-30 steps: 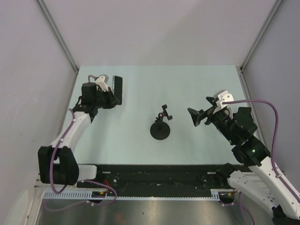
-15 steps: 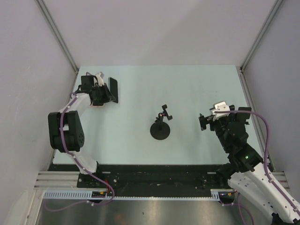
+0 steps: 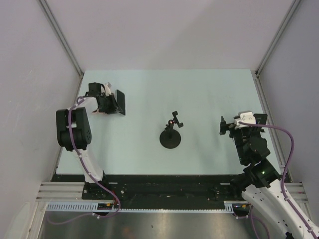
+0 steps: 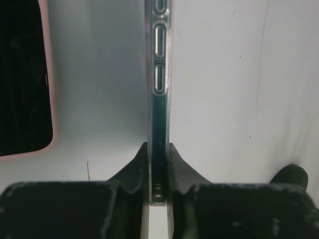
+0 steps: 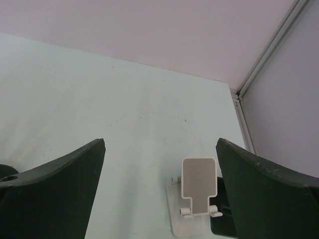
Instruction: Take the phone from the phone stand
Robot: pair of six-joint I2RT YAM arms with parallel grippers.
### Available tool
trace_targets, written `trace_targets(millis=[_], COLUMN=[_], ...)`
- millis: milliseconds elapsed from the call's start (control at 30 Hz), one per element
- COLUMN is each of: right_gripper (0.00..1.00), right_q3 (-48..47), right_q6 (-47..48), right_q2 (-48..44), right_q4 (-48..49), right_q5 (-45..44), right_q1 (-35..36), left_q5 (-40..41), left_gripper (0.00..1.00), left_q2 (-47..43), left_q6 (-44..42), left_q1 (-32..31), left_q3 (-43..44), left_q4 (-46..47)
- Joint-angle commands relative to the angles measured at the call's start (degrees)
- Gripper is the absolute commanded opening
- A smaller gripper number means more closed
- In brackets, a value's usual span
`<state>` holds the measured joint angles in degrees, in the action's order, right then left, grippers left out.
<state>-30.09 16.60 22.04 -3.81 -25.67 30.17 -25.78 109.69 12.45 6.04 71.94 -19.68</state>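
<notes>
While the left gripper (image 4: pixel 157 152) clamps the clear-cased phone (image 4: pixel 158 84) edge-on near 1 end, over the far-left side of the table (image 3: pixel 199 94) and well clear of the black stand (image 3: pixel 170 137), the right gripper (image 5: pixel 160 149) gapes empty. The risk: that thin, slick edge could pivot or slip, and the phone could topple flat when let go.

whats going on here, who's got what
The left hand is shut on the phone, holding it edge-on at the table's far left. The white phone stand at the table's right is empty, so the phone is already off. The right hand is open and holds nothing. A black stand sits mid-table, also empty.
</notes>
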Motion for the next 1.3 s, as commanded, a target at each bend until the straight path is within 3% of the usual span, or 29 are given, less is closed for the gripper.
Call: trace_targets(millis=[0, 233, 433, 533, 567, 667, 767, 967, 1133, 1267], right_gripper=[0.98, 0.98, 0.98, 0.98, 0.98, 0.98, 0.98, 0.98, 0.98, 0.98], right_q3=[0.55, 0.73, 0.73, 0.73, 0.82, 0.73, 0.82, 0.91, 0.91, 0.91], right_q6=[-0.6, -0.96, -1.04, -0.96, -0.96, -0.96, -1.04, -1.13, -1.13, -1.04], right_q2=[-0.77, -0.33, -0.51, -0.33, -0.25, -0.16, 0.02, 0.28, 0.55, 0.72], right_q4=[3.2, 3.29, 3.29, 3.2, 3.2, 3.29, 3.2, 3.2, 3.2, 3.2], right_q5=[0.71, 1.76, 2.03, 2.03, 2.2, 2.29, 2.47, 3.17, 3.43, 3.7], right_q1=[-1.17, -1.52, -1.61, -1.61, -1.61, -1.61, -1.61, -1.61, -1.52, -1.52], left_q5=[-1.73, -1.99, -5.07, -4.02, -3.67, -1.21, 1.69, 5.47, 7.41, 9.69], left_gripper=[0.06, 0.08, 0.01, 0.07, 0.17, 0.33, 0.43, 0.51, 0.51, 0.66], left_q2=[0.61, 1.84, 2.63, 2.55, 2.46, 1.67, 0.88, -0.88, -1.58, -2.63], left_q6=[-2.34, -3.22, -3.31, -3.57, -3.66, -4.27, -4.54, -4.98, -5.15, -4.89], left_q1=[0.28, 0.72, 0.72, 0.81, 0.73, 0.81, 0.73, 0.72, 0.38, -1.29], left_q3=[3.73, 4.61, 5.49, 5.66, 5.67, 5.58, 5.4, 5.14, 4.88, 4.61], left_q4=[1.49, 0.96, 0.35, 0.08, -0.09, -0.44, -0.62, -1.06, -0.97, -1.06])
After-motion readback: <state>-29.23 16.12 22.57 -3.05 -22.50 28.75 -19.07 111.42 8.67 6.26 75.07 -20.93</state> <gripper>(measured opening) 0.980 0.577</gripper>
